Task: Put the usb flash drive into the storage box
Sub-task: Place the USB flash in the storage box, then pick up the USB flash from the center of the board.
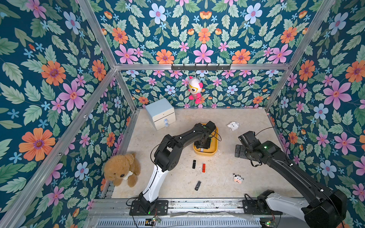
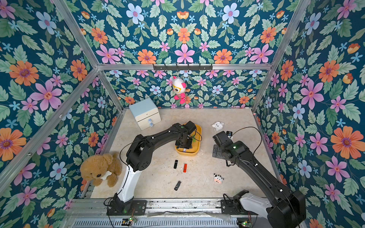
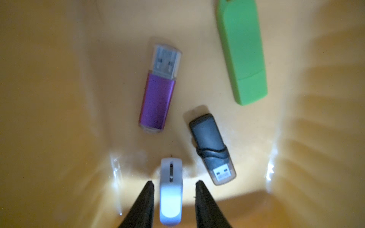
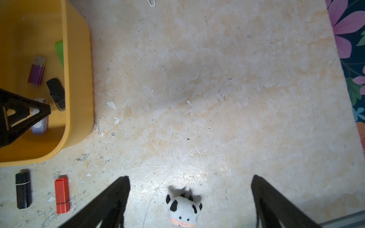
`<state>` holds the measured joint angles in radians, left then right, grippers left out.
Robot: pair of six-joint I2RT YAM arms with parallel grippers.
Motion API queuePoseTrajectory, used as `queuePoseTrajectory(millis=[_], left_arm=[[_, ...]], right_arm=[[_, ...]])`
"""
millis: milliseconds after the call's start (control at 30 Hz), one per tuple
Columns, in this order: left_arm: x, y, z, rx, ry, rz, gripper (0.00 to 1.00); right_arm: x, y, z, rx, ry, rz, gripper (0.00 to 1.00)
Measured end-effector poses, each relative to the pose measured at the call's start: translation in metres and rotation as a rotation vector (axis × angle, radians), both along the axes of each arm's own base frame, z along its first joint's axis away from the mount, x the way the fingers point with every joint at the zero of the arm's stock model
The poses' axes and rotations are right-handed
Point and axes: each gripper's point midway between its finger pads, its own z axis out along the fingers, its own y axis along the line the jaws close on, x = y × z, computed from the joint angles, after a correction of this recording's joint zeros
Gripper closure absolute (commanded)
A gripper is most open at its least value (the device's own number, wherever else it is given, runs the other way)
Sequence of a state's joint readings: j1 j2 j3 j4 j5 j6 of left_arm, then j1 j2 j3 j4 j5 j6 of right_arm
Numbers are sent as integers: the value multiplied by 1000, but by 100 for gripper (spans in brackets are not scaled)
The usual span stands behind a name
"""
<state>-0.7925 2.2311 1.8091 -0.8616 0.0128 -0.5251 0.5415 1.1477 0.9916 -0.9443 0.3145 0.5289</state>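
White usb flash drive sits inside the storage box, near its wall and between the fingers of the left tool. The jaws stand narrowly parted with a gap on either side, so the drive is not gripped.

Judgement: the step in hand is the release. Widen a little more, then lift straight up, so neither finger drags the drive or knocks the dark grey drive just beside it.

Right tool hangs wide and empty above the counter. Other drives lie outside the box, among them the red drive.
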Motion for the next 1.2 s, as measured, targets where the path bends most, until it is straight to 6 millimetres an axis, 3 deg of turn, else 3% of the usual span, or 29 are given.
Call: queuePoseTrajectory(millis=[167,367,467,600,767,933,1200], left_arm=[[2,-1,11,-15,-19,1,55],[8,-2,58,-81,-105,11,49],[4,6,77,-90,-137,30,48],[-17,33,85,-68,-143,43,48],[-54,68,79,-42,-121,72,48],[-87,85,52,-16,-68,81,48],[-109,94,16,-2,-10,107,48]], right_arm=[[0,1,-2,1,8,2,1],[-3,2,-6,7,24,7,1],[-4,3,-8,14,30,9,1],[-8,5,-12,29,41,10,1],[-9,5,-16,32,50,10,1],[-8,9,-21,39,58,12,1],[-7,15,-24,52,69,23,1]])
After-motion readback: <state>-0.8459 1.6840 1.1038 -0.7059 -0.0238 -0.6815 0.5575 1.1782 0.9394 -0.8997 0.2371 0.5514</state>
